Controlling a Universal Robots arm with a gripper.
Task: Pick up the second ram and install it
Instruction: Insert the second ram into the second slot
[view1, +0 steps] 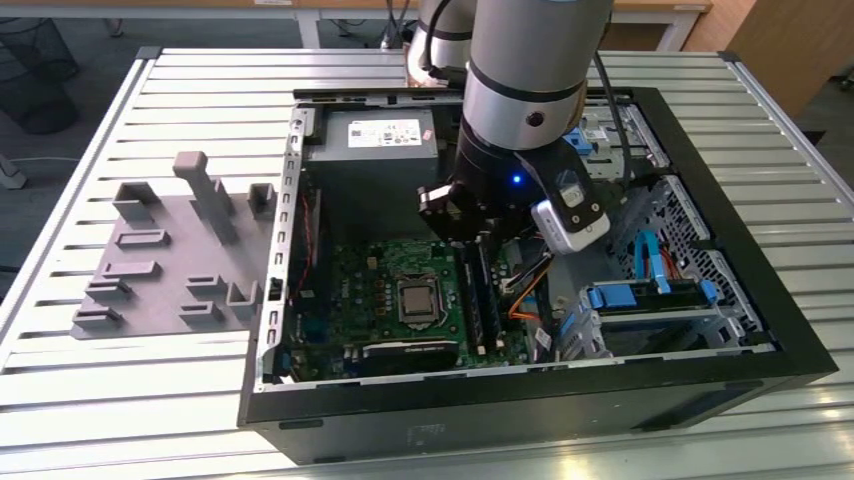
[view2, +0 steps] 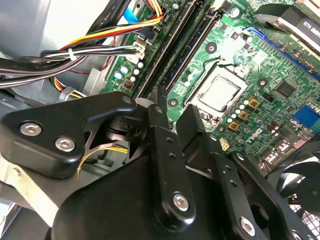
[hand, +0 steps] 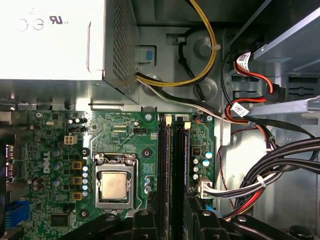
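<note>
Gripper (view1: 474, 238) position first: you have it lowered inside the open computer case (view1: 534, 405), right over the memory slots of the motherboard (view1: 380, 300), with the arm coming down from above. In the second wrist view your two black fingers (view2: 161, 120) stand a little apart, and a sliver of green board shows through the narrow gap; nothing can be seen clamped between them. The second ram (view2: 194, 50) stands on edge in the slot that runs straight out from that gap, a long dark strip lying between the CPU socket (view2: 220, 92) and the neighbouring black slot rail (view2: 167, 47). You cannot tell from these views whether it is pressed fully home, or whether the fingertips touch its near end. In the exterior view the same strip (view1: 478, 295) reaches from under the gripper toward the front wall of the case. A bundle of black, yellow and red cables (view2: 100, 37) passes just beside the slots on the side away from the socket. The grey plastic fixture (view1: 174, 260) sits on the slatted table (view1: 80, 400), at the exterior view's left, right beside the case.
</note>
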